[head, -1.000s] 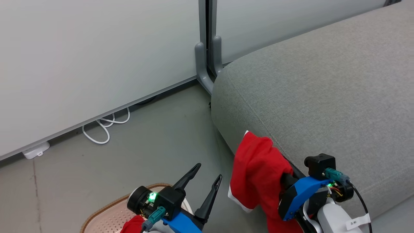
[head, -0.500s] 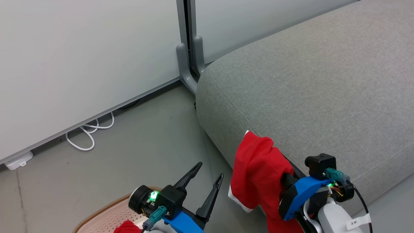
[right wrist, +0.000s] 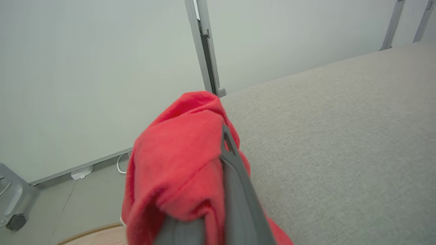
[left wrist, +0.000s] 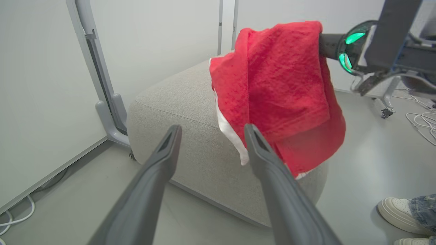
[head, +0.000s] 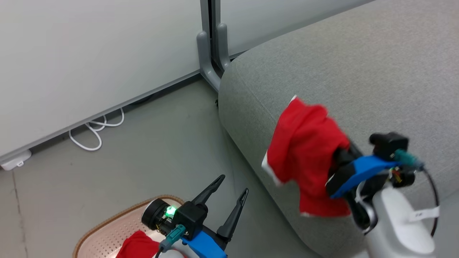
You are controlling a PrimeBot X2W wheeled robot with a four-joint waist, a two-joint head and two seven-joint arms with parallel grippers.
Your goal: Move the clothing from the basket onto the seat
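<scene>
Just then, the right pincer (right wrist: 225,146), clenched on a red garment (head: 304,150), had risen from low beside the seat (head: 358,71) to hang over its rounded edge, so a drop looked close. The left pincer (head: 233,183) stood spread and empty above the basket (head: 107,222), where more clothing (head: 138,245) waited.

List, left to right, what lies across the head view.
white plug box → white cable → left gripper, jaws open → held red clothing
</scene>
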